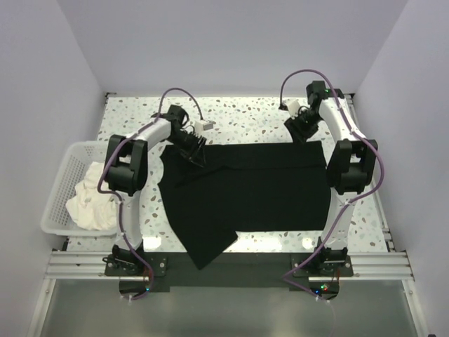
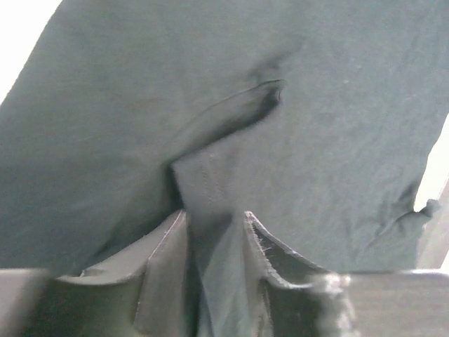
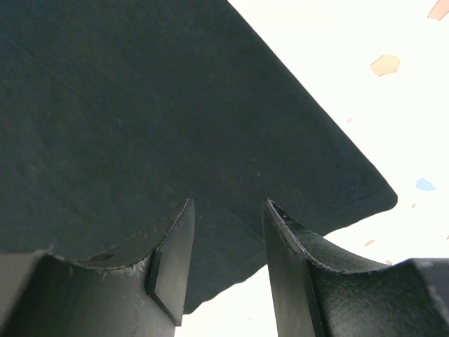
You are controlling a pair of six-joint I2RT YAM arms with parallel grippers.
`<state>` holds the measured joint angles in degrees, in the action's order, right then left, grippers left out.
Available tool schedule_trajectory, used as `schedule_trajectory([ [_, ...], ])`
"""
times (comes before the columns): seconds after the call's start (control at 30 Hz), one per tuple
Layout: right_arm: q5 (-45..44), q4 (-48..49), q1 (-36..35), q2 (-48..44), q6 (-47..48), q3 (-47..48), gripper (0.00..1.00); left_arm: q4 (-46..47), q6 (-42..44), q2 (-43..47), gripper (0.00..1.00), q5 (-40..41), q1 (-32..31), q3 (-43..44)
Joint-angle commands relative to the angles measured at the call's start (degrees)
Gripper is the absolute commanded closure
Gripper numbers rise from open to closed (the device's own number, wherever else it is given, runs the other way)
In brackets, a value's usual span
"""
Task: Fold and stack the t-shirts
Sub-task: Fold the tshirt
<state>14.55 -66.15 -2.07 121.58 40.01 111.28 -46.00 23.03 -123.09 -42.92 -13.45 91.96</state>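
The black t-shirt (image 1: 245, 186) lies spread flat across the table, with one sleeve hanging over the near edge. At the shirt's far left corner my left gripper (image 1: 196, 156) is down on the cloth. In the left wrist view its jaws (image 2: 215, 214) stand apart, and a raised fold of the black t-shirt (image 2: 295, 119) runs up between them. My right gripper (image 1: 300, 135) is at the shirt's far right corner. It is open (image 3: 228, 203), hovering above the hem of the black t-shirt (image 3: 140, 105). A white t-shirt (image 1: 88, 200) lies crumpled in the basket.
A white lattice basket (image 1: 59, 184) stands at the table's left edge. The speckled tabletop (image 1: 245, 116) shows beyond the shirt's far edge. Grey walls close in on the left, the right and the back.
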Motion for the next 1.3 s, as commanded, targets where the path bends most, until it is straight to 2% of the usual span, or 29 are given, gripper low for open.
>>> schedule_trajectory([
  [0.0,2.32,-1.53,0.22,0.15,-0.98,2.62,0.53,-0.49,1.75,2.15,0.68,-3.31,-2.89,-1.52],
  [0.03,2.50,-1.44,0.22,-0.11,-0.99,2.53,0.53,-1.02,2.45,2.67,0.76,-3.84,-3.94,-2.31],
  [0.07,2.59,-1.35,0.13,-0.11,-0.99,2.45,0.53,-1.02,2.81,2.68,0.76,-4.19,-4.47,-2.75],
  [0.1,2.77,-1.44,0.13,-0.20,-1.07,2.45,0.53,-1.02,3.16,3.63,0.85,-4.28,-5.09,-3.19],
  [0.2,4.17,-1.70,-0.13,-0.81,-1.25,2.01,0.53,-0.50,4.66,6.36,0.89,-4.11,-8.33,-5.65],
  [0.27,5.14,-0.83,-0.83,-1.43,-1.16,0.35,0.52,0.12,6.15,8.03,0.85,-2.97,-11.31,-7.93],
  [0.3,5.32,-0.39,-1.18,-2.39,-1.07,-0.45,0.52,0.47,6.68,9.60,0.73,-2.27,-12.29,-8.72],
  [0.33,5.58,0.05,-1.62,-2.66,-1.07,-1.15,0.51,0.04,7.99,10.23,0.66,-0.69,-13.08,-9.77],
  [0.43,6.63,0.93,-3.38,-3.45,-0.81,-3.26,0.51,-2.42,10.01,12.95,0.54,-0.41,-13.27,-10.83],
  [0.5,7.69,2.16,-5.05,-3.80,-0.81,-4.76,0.51,-3.22,10.72,16.46,0.52,-1.99,-10.03,-11.45],
  [0.6,9.09,4.53,-7.77,-4.16,-1.69,-6.16,0.51,-3.66,8.80,20.51,0.51,-4.72,-1.86,-11.89],
  [0.63,9.71,4.97,-8.65,-4.33,-2.04,-6.60,0.52,-4.10,7.57,21.13,0.51,-4.63,2.08,-11.89],
  [0.73,12.00,10.15,-12.43,-6.69,-4.41,-10.27,0.55,-3.23,5.38,23.24,0.53,-1.40,7.10,-14.26],
  [0.8,10.78,15.68,-17.25,-7.93,-5.29,-12.83,0.55,-1.73,3.70,24.65,0.53,-0.07,8.87,-17.59],
  [0.97,6.64,19.38,-28.14,-7.06,-4.94,-14.60,0.54,-1.02,-3.77,22.11,0.56,3.98,13.45,-21.03],
  [1.03,5.67,20.44,-30.01,-5.92,-6.51,-13.73,0.53,-1.55,-4.65,22.01,0.56,3.37,14.85,-22.87],
  [1.13,7.59,17.12,-31.68,-2.15,-12.04,-9.88,0.50,-0.68,-6.32,22.98,0.55,3.01,14.77,-26.39],
  [1.27,7.78,17.98,-31.86,-0.29,-21.78,-10.30,0.48,2.48,-10.01,23.33,0.53,3.01,14.77,-30.52],
])
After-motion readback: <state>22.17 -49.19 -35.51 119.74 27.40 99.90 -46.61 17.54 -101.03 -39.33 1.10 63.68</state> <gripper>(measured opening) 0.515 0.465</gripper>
